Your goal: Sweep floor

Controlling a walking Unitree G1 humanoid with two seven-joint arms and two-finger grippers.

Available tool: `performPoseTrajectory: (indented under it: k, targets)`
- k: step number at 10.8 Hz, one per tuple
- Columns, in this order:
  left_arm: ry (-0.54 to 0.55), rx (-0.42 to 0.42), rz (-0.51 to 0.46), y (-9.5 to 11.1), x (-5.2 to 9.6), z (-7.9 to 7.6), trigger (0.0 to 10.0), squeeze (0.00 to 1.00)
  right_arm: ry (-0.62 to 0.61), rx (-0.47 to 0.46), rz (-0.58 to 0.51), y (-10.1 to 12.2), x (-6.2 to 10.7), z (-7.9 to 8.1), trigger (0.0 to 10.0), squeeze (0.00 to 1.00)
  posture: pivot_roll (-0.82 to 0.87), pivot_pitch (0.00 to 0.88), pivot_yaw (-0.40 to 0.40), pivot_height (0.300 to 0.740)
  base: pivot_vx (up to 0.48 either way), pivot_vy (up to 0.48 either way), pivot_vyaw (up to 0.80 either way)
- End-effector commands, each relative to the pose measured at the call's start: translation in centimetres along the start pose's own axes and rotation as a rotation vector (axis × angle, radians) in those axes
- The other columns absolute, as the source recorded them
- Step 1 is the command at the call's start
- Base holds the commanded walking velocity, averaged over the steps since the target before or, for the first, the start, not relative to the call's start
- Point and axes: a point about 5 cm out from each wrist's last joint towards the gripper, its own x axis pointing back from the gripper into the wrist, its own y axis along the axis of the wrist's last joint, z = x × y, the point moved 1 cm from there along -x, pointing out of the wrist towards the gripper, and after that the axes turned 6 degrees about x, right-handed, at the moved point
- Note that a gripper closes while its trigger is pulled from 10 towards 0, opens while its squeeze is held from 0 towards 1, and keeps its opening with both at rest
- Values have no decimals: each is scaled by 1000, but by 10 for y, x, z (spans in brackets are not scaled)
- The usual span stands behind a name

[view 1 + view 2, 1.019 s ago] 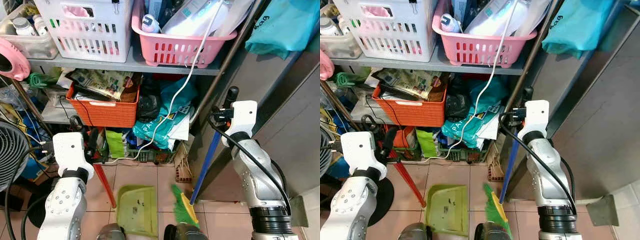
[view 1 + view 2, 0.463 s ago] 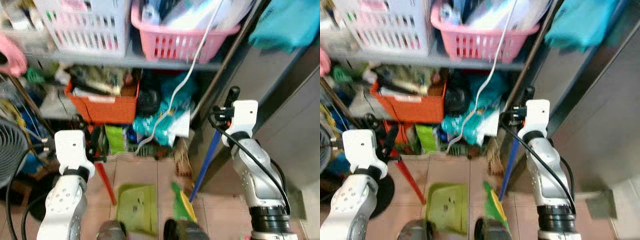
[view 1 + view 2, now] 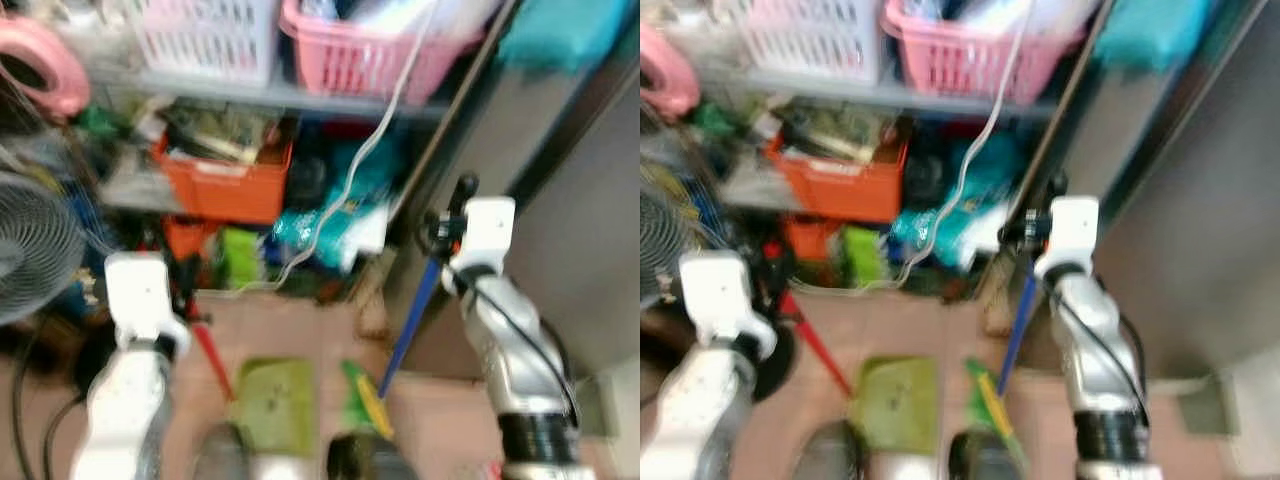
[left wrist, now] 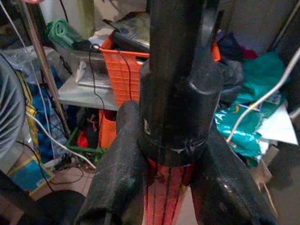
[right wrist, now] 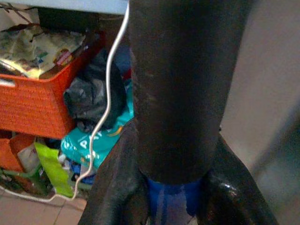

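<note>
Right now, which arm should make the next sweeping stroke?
Right, probably. The right gripper is shut on the broom, bristles at the floor beside the dustpan. The left gripper holds the dustpan's red handle.

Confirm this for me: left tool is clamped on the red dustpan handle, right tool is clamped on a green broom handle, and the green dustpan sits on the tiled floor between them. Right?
Not quite. The right tool is clamped on a blue broom handle, not a green one; the right wrist view shows blue between the fingers. Only the broom's bristles are green. The rest holds: the left tool grips the red dustpan handle, and the green plastic dustpan sits on the tiled floor.
</note>
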Motion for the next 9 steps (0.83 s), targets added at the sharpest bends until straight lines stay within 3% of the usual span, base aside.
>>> performPoseTrajectory:
  k: [1,5,8,9]
  targets:
    - [-8,0,-44,10,0,-1,10000,0,4,-15,12,-2,0,1,10000,0,32,106,-61,740,0,0,0]
    - [-8,4,-47,12,-2,-2,10000,0,4,-9,12,-3,-2,1,10000,0,34,103,-63,740,-60,0,0]
    - [-16,115,-67,17,0,-4,10000,0,12,-8,12,-2,-3,3,10000,0,38,100,-68,740,0,0,0]
    - [-41,87,-73,19,-1,-7,10000,0,15,-5,10,-2,-5,4,10000,0,41,97,-70,740,0,0,0]
